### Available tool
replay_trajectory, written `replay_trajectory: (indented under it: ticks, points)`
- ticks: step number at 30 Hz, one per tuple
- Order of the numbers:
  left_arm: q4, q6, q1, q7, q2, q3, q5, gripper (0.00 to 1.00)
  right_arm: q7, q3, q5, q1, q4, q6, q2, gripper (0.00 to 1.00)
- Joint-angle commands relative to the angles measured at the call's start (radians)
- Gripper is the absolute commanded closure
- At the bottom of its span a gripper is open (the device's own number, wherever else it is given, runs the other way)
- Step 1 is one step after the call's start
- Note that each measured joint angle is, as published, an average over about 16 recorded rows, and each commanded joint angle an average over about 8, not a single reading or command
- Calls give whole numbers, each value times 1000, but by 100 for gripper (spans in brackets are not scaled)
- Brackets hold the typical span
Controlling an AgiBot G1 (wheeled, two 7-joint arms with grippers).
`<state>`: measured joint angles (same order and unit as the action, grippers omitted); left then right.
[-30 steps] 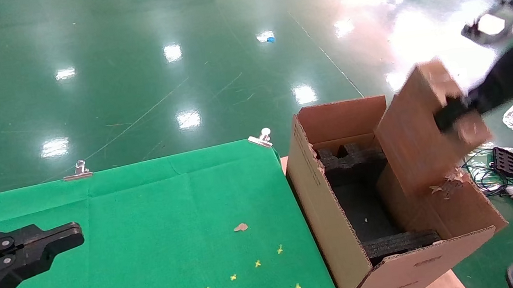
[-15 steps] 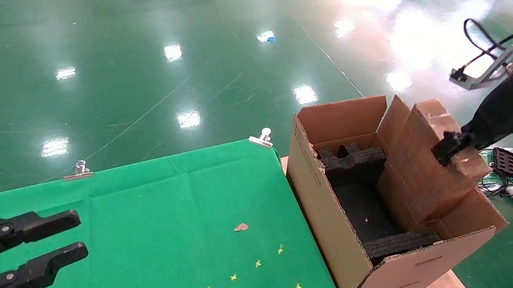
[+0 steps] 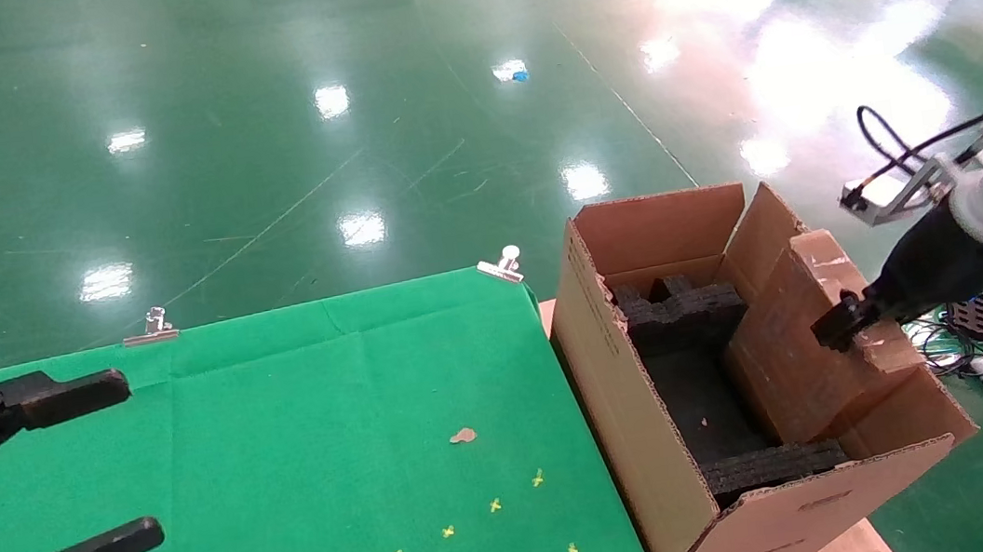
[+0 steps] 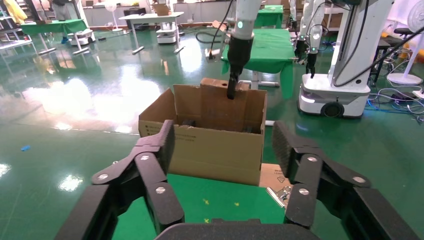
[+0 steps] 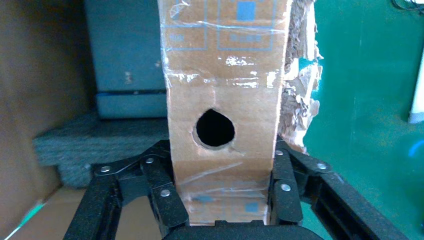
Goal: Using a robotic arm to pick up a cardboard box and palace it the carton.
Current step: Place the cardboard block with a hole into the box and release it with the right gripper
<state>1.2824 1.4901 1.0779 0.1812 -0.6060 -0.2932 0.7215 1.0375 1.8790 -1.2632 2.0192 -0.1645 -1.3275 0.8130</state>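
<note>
The cardboard box (image 3: 800,341) is held by the right gripper (image 3: 838,329) of the robotic arm (image 3: 966,246), which reaches in from the right. The box is tilted and partly lowered into the right side of the carton (image 3: 630,409), its upper end above the carton's rim and leaning against the right flap. In the right wrist view the black linked fingers (image 5: 162,200) are seen clamped on both sides of the box (image 5: 225,105), whose face carries glossy tape bands and a round hole; beside it is the carton's torn, frayed edge. Black foam padding (image 3: 678,309) is seen at the far end inside the carton, and a second foam strip (image 3: 773,465) lies along its near end.

The carton stands just right of a table covered with a green cloth (image 3: 286,432), which is fastened at its far edge by two metal clips (image 3: 501,265). A small brown scrap (image 3: 461,435) and several yellow marks are seen on the cloth near the carton.

The left gripper (image 3: 57,479) is held above the left part of the cloth with its fingers spread wide and nothing between them. In the left wrist view the carton (image 4: 205,135) is framed between those fingers, with the box (image 4: 220,100) and the right arm (image 4: 240,45) above it.
</note>
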Motion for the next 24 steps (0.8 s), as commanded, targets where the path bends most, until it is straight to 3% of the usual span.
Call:
replay_trajectory:
  ticks: [1, 22, 23, 24]
  points:
    - [0, 0, 0, 0, 0, 0, 0, 0, -7, -2, 5, -31, 17, 22, 6, 100]
    - [0, -1, 0, -1, 1, -1, -1, 0, -115, -85, 129, -318, 91, 283, 90, 100]
    - [0, -1, 0, -1, 1, -1, -1, 0, -123, -89, 135, -327, 92, 289, 92, 94]
    - [0, -1, 0, -1, 1, -1, -1, 0, -129, -91, 138, -335, 95, 294, 95, 82]
